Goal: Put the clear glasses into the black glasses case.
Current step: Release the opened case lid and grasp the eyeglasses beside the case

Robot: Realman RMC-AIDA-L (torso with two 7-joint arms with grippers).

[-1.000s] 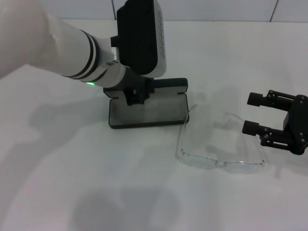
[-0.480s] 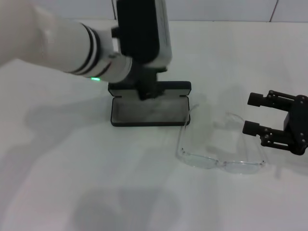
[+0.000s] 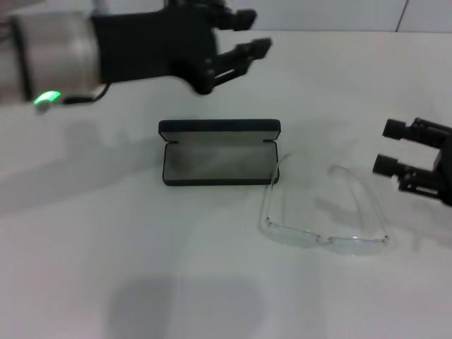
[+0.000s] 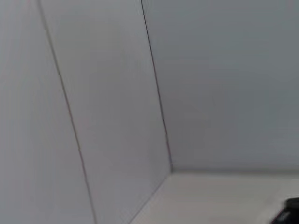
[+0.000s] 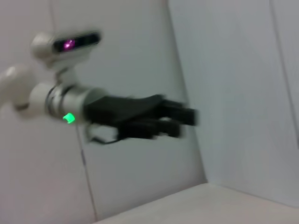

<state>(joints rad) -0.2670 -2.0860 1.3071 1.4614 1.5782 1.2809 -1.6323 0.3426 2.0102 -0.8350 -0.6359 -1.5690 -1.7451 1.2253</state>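
A plain white table (image 3: 106, 268) fills the head view, with pale wall panels behind it. The black glasses case (image 3: 219, 152) lies open near the middle of the table, its lid standing up along the far edge and the grey lining showing in the tray. Nothing lies in the tray. The clear glasses (image 3: 321, 212) rest on the table to the right of the case and slightly nearer the robot, arms unfolded and pointing away from it; the tip of the left arm lies just beside the case's right end.

The left gripper (image 3: 251, 32) is raised above the table beyond the case, pointing to the right, its two black fingers spread apart and holding nothing. The right wrist view shows it (image 5: 184, 119) too, held in the air against the wall.

The right gripper (image 3: 392, 148) is at the right edge of the table, near the glasses but clear of them, fingers parted with a moderate gap and empty.
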